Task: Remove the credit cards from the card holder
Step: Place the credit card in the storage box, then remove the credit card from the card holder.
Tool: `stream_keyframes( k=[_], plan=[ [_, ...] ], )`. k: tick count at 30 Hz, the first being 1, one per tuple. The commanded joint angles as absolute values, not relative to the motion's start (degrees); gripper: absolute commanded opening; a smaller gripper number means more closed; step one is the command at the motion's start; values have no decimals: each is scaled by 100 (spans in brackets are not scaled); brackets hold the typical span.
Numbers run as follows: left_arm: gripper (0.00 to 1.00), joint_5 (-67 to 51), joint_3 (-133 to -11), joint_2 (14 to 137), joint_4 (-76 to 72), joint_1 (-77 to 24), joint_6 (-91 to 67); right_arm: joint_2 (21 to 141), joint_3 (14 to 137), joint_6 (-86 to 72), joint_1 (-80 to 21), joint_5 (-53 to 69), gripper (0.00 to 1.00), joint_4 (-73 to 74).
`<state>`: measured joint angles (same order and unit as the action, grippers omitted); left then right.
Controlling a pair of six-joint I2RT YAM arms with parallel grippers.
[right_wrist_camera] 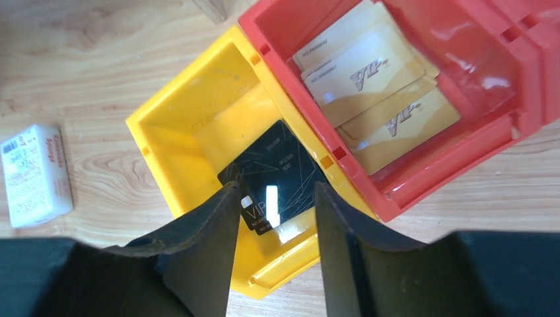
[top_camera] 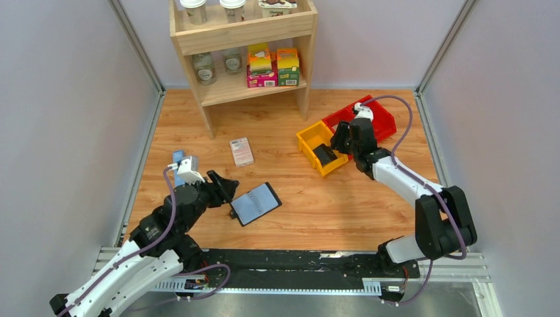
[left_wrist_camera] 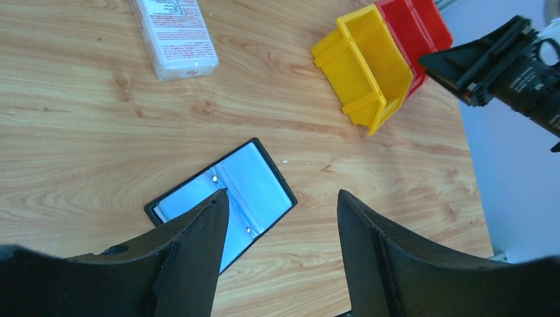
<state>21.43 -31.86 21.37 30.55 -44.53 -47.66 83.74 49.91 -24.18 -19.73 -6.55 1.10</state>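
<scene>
A: In the yellow bin [right_wrist_camera: 198, 105]?
B: Black credit cards [right_wrist_camera: 280, 168], flat on its floor, directly beneath the right gripper [right_wrist_camera: 276, 186], jaws apart, gripping nothing.
A: And in the red bin [right_wrist_camera: 489, 86], pressed up against it?
B: Overlapping gold cards [right_wrist_camera: 389, 119], lettered VIP.
A: Out on the wooden table [left_wrist_camera: 99, 132]?
B: Spread open, blue-grey lining upward, the card holder [left_wrist_camera: 254, 185]. Just above it the left gripper [left_wrist_camera: 282, 193], jaws wide, clasping nothing.
</scene>
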Motion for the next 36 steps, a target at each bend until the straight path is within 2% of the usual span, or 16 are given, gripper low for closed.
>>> stream_keyframes(
  k=[1,6,11,19,22,29,33,36],
  plan=[
    [69,1907,-3103,2372,2602,-4465,-4843,7849,5010,-2408,-2100,-1134,51,316],
    [69,1635,-2979,2890,2250,-4465,-4904,7699,5027,-2627,-2688,-616,56,465],
    [66,1450,-2892,3392,2153,-4465,-4896,7603,4948,-2672,-3768,-615,60,475],
    [65,1705,-2611,3954,2381,-4456,-4913,8419,5387,-2769,-4912,-124,64,914],
    [65,1836,-2479,4122,2382,-4465,-4913,8945,5729,-2699,-5141,263,64,1238],
    [64,2021,-2329,4649,2391,-4465,-5036,9711,6354,-2496,-5537,141,65,1758],
    [58,2144,-2329,4921,2504,-4465,-5255,10010,6486,-2417,-5607,219,65,1828],
    [57,2153,-2329,5114,2522,-4465,-5335,10204,6556,-2364,-5642,334,64,1872]
  ],
)
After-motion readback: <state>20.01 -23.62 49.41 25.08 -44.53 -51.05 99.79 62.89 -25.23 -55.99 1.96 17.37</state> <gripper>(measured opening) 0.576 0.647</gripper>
